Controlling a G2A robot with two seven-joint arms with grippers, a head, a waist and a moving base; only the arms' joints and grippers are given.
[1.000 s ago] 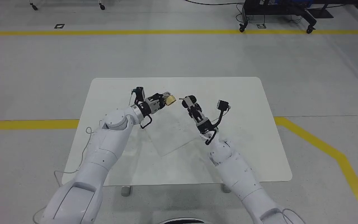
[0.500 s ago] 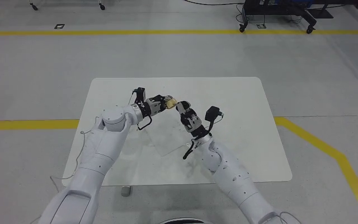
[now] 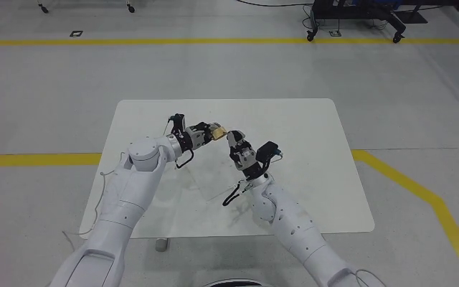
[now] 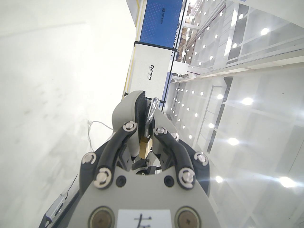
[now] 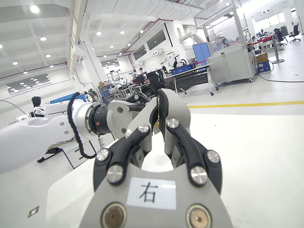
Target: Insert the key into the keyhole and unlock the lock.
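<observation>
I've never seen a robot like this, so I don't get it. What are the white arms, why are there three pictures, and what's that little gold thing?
It is a robot with two white arms. Each arm ends in a gripper, which is a hand with two fingers. One picture looks down from a camera above the arms onto a white table. The other two pictures come from small cameras on the wrists, so each one looks along its own gripper. The left gripper is shut on the little gold thing, which is a brass padlock held over the table. The right gripper is pinched shut right next to the padlock. Whatever it pinches is too thin for me to make out.
</observation>
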